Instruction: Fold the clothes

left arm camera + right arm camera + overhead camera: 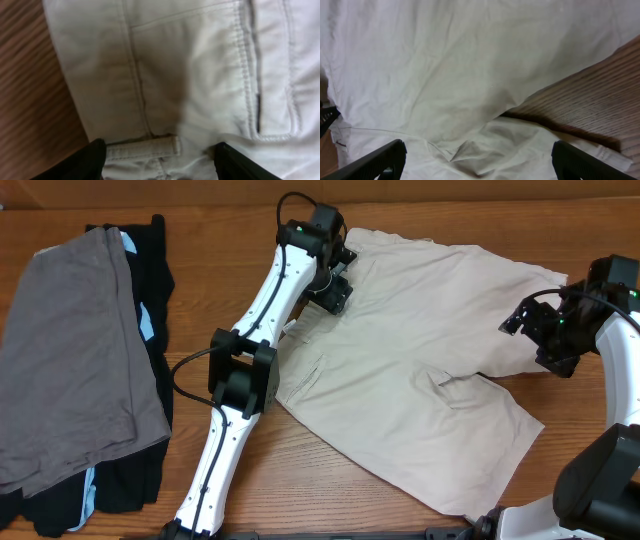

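Right now the shorts (420,370) lie spread from centre toward 3 o'clock. The left gripper (335,292) at 12 and the right gripper (532,338) at 3 both hang unclenched over cloth. Pinching only the belt loop (145,148) could drag the waistband crooked.

Cream shorts (420,380), grey garment (70,360), brown table (330,480)
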{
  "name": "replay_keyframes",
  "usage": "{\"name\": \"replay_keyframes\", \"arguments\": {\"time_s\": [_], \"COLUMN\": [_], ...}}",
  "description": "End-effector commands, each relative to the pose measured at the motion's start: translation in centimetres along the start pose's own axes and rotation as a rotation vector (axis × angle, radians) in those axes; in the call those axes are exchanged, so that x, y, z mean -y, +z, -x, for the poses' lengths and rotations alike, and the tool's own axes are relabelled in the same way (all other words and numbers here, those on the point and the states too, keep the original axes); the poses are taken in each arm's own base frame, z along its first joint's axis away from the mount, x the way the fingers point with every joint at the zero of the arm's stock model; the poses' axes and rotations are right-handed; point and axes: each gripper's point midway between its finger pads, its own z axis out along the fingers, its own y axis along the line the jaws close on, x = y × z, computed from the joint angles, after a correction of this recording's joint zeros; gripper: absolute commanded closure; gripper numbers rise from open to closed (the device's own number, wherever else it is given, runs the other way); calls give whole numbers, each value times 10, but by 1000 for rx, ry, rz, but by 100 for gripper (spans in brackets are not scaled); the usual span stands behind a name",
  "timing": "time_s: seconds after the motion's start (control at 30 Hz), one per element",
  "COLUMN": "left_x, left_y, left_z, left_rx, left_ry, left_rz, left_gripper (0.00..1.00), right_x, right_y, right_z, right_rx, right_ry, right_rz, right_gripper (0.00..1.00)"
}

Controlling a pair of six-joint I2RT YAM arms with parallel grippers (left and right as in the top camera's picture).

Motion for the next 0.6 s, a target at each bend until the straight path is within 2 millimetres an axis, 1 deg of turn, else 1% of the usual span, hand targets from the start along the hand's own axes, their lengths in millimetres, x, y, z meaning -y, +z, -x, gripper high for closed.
{"name": "replay_keyframes", "arguments": {"time_s": [0.0,0.2,0.3,0.37,0.43,0.57], "left_x": [-46,-82,-106,-124,-139,-161], "left_y": [35,25,18,12,7,-3], "left_z": [-40,-77,-98,-114,-129,-155], "left_rx": [-153,-246,-293,-327,-360,-420], "left_ry": [-231,-493,-603,-649,-692,-757], "left_rz": [206,257,266,266,264,257], "left_gripper": [29,32,33,33,33,32], "right_x": [-5,-7,-12,-18,-28,-50], "right_y": [-6,-6,-3,0,2,9], "right_z": [7,6,5,4,3,0], "right_rx": [28,25,19,20,26,32], "right_ry": [-21,-24,-37,-48,-73,-112], "right_rz": [11,14,20,24,33,51], "right_gripper": [4,5,5,6,7,7]}}
